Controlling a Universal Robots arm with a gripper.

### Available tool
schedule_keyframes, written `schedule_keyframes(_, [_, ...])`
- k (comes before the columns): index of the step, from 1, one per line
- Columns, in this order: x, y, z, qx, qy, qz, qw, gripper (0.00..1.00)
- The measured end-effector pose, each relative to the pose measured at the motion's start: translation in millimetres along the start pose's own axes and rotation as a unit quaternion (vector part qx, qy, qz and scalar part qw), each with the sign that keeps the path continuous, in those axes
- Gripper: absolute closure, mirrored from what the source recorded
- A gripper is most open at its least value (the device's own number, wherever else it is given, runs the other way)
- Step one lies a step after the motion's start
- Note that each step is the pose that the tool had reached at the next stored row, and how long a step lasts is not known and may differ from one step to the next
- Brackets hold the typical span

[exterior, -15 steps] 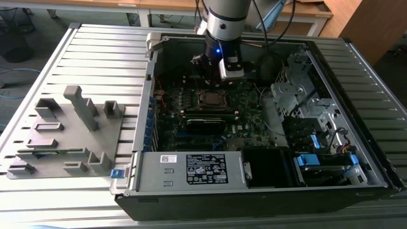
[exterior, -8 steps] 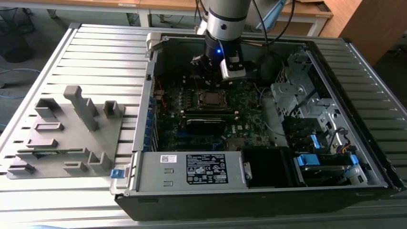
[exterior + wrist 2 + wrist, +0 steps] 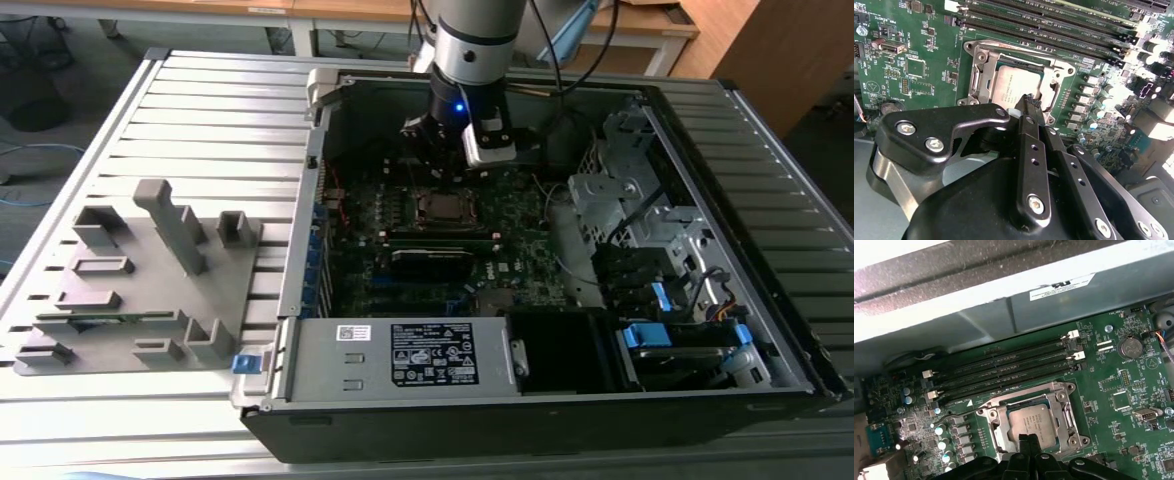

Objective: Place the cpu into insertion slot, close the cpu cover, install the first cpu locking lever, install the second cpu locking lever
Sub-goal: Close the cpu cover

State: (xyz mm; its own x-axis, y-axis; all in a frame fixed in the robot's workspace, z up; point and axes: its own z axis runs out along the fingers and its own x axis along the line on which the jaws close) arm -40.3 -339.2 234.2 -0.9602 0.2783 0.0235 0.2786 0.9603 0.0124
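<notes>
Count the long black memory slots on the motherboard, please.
4, in parallel rows in the first wrist view: one memory slot nearest the case wall, a second, a third, and the last beside the insertion slot. None seems hidden.

A grey table [image 3: 200, 110] of long ribbed metal slats spans the exterior view, its ridges catching soft, even light; behind it stand pale wooden desks [image 3: 641, 25] on white legs; a brown wooden panel [image 3: 767, 50] rises at the exterior view's right; at the exterior view's left a dark mesh wastebasket [image 3: 30, 75] sits on a dull grey floor [image 3: 34, 230]; shadows are faint and diffuse.
</notes>
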Motion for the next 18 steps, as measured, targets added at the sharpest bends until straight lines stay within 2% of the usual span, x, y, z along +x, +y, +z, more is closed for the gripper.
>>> schedule_keyframes(5, [0.0, 0.0, 0.2, -0.0022, -0.0048, -0.022, 0.99973, 0.90])
schedule_keyframes(10, [0.0, 0.0, 0.5, -0.0047, -0.0113, -0.055, 0.99842, 0.90])
schedule_keyframes(14, [0.0, 0.0, 0.8, -0.0056, -0.0146, -0.083, 0.99645, 0.90])
schedule_keyframes(18, [0.0, 0.0, 1.2, -0.0063, -0.0173, -0.112, 0.99353, 0.90])
